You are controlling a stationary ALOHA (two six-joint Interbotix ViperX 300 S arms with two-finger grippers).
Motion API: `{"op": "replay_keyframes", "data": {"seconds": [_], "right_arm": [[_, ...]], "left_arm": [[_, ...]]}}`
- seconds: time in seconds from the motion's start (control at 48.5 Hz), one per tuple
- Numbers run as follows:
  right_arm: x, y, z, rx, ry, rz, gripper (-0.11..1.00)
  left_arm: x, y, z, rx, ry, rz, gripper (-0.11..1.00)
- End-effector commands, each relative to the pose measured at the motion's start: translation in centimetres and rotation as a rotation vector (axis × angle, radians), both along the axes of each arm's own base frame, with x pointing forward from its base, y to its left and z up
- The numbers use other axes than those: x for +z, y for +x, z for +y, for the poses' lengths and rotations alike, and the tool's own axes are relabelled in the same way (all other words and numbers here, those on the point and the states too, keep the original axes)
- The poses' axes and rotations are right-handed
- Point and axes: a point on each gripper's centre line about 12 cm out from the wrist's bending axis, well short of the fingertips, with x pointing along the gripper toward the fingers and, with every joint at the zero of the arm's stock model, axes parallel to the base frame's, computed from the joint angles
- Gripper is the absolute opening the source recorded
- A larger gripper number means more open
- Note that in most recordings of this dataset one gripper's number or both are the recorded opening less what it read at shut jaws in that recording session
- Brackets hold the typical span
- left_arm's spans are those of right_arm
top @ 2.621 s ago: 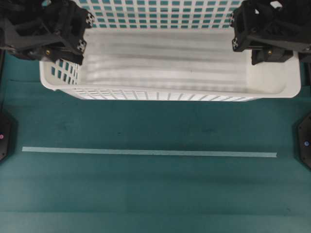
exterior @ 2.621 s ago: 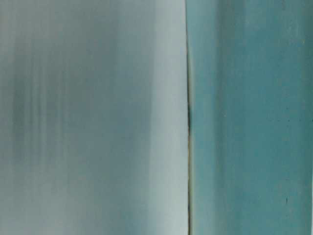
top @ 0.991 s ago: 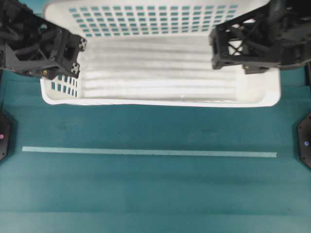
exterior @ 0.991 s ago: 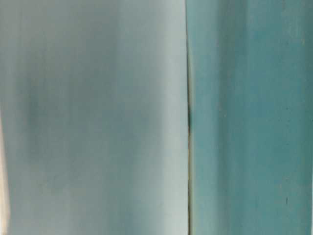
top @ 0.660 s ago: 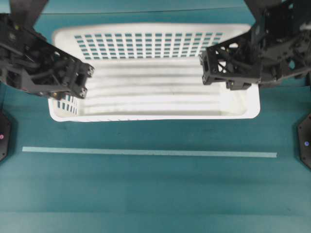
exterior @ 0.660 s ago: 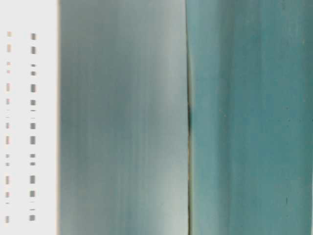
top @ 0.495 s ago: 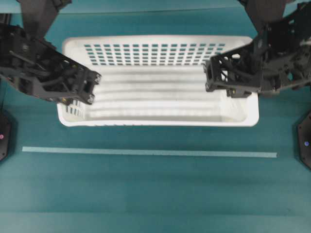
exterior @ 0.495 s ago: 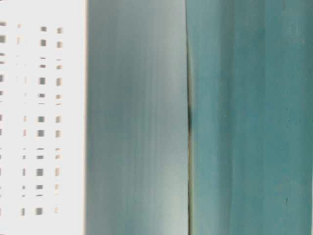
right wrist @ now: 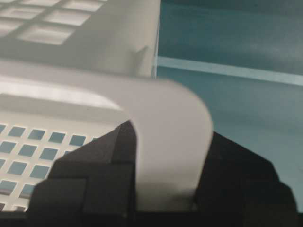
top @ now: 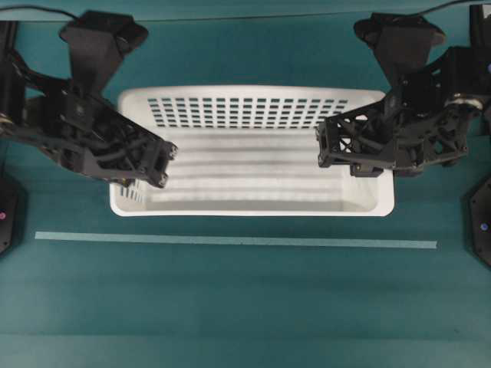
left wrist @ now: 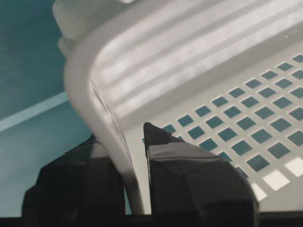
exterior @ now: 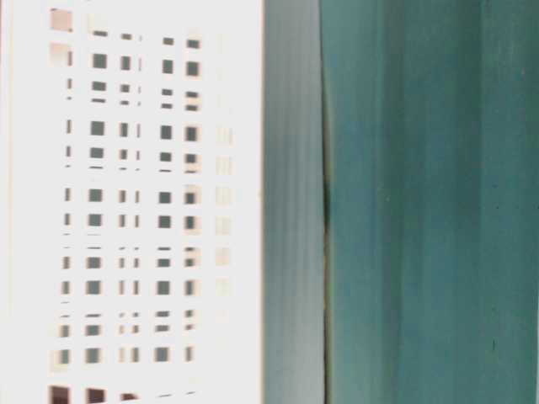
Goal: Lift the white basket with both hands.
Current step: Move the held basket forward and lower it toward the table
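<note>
Overhead: I hold the white basket by its 2 short ends so it stays level, over the middle of the desk. My left tool and right tool reach inward from bent arms.

Left wrist: fingers pinch the end wall.

Right wrist: fingers clench the rim.

Two matte black robot arms of open, truss-like plastic. The left gripper and the right gripper are built from skeletal lattice frames with triangular cut-outs; small white-and-black square markings sit at their tips, and a brass-coloured screw head dots each frame's underside. Each arm has a broad, rounded black link behind. In the wrist views the jaws appear as blunt, faceted black blocks.
</note>
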Motion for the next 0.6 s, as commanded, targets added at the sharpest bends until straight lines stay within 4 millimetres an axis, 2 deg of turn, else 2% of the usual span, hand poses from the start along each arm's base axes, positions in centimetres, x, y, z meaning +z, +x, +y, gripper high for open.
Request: {"op": "replay_keyframes", "data": {"seconds": [0.0,0.578], "right_arm": [[-1.5,1.2,0.5,0.048,0.010,-0.010,0.19],[-7.3,1.6,0.6,0.034,0.005,-0.027,0.19]], "left_arm": [[0.4,1.5,-0.2,-0.055,0.035,-0.101,0.02],[-7.4,0.7,0.1,-0.054,0.028,-0.042,0.02]]}}
